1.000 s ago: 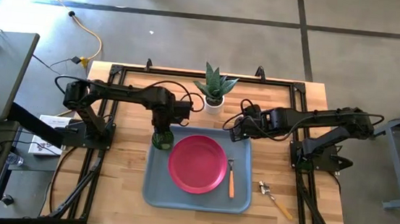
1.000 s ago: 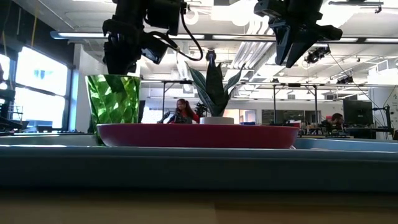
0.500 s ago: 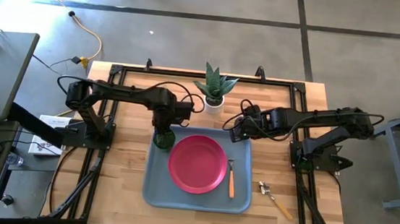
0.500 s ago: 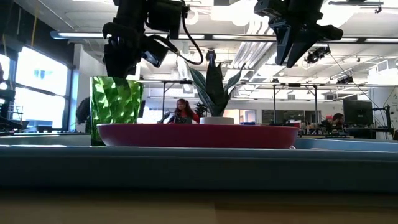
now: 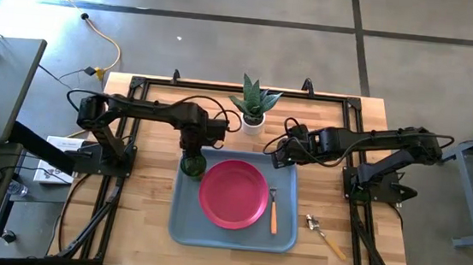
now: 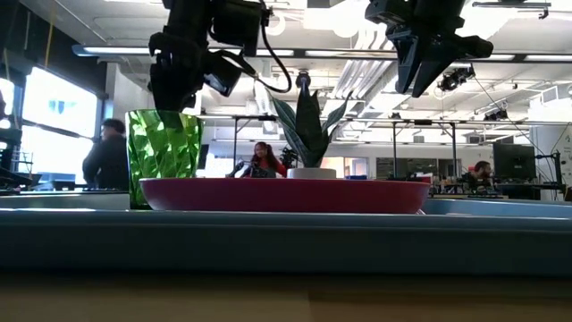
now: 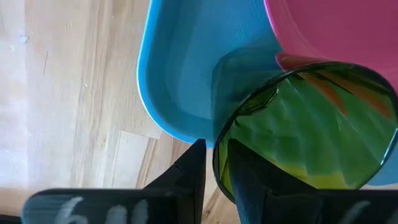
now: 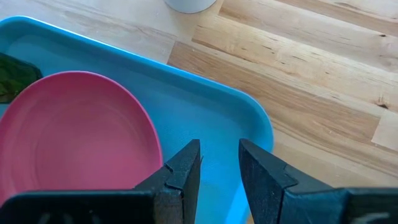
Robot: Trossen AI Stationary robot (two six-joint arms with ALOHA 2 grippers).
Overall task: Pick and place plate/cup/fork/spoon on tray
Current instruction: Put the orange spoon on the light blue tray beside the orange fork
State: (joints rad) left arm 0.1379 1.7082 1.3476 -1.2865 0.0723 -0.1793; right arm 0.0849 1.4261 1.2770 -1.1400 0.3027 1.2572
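The grey-blue tray (image 5: 184, 222) lies mid-table with the pink-red plate (image 5: 233, 193) on it. The orange-handled fork (image 5: 273, 211) lies on the tray right of the plate. The spoon (image 5: 324, 234) lies on the table right of the tray. My left gripper (image 5: 192, 150) is part open at the green cup (image 5: 192, 164) over the tray's far left corner. The cup also shows upright behind the plate in the low view (image 6: 164, 156). My right gripper (image 5: 276, 156) hangs open and empty above the tray's far right corner (image 8: 255, 118). My left gripper has loosened around the cup's rim (image 7: 219, 163) on its far-left side, with one finger (image 7: 189, 177) outside the wall and the other finger (image 7: 249, 180) inside the cup. The fingers come from above, pointing down. The cup is upright; the plate hides whether its base rests on the tray.
A white pot with a spiky green plant (image 5: 254, 108) stands at the table's far edge between the arms. Bare wood shows left and right of the tray. People show in the room behind the table in the low view (image 6: 107, 156).
The cup has rocked slightly in my left gripper's loosening hold, staying over the tray's far left corner. My right gripper has kept still. A person has come into the low view's background at the left.
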